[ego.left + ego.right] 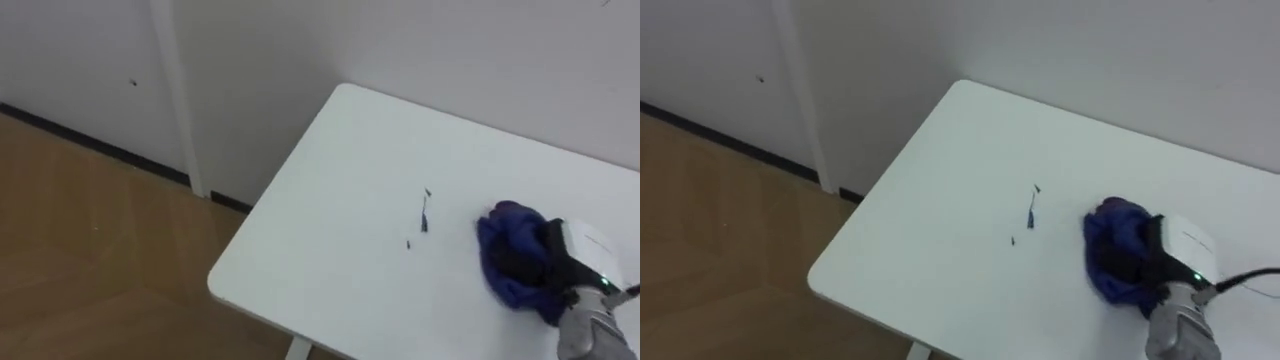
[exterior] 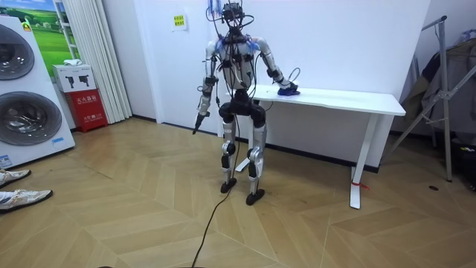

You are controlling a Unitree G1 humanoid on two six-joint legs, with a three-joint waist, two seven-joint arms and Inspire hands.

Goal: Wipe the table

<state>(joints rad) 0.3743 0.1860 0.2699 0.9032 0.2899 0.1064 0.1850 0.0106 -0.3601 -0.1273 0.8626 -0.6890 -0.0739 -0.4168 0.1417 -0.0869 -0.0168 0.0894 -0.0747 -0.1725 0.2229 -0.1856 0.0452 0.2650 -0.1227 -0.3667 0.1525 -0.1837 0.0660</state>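
White tabletop (image 1: 340,220) by the wall (image 1: 450,50): right hand (image 1: 585,252), fingers (image 1: 525,262) curled into a blue cloth (image 1: 500,238), should press flat and sweep toward the dark marks (image 1: 424,212).

The white table top (image 1: 350,270) looks smooth and matt, the blue cloth (image 1: 505,235) on it is soft, crumpled fabric, and the herringbone wood floor (image 2: 134,208) has a slight satin sheen.

I stand at the table's (image 1: 330,250) left end. The cloth (image 1: 503,232) lies on the table, well in from that end, under my right hand (image 1: 585,250). Small scraps (image 1: 424,212) lie on the table nearer that end. My left hand (image 2: 200,110) hangs beyond the table's left end.
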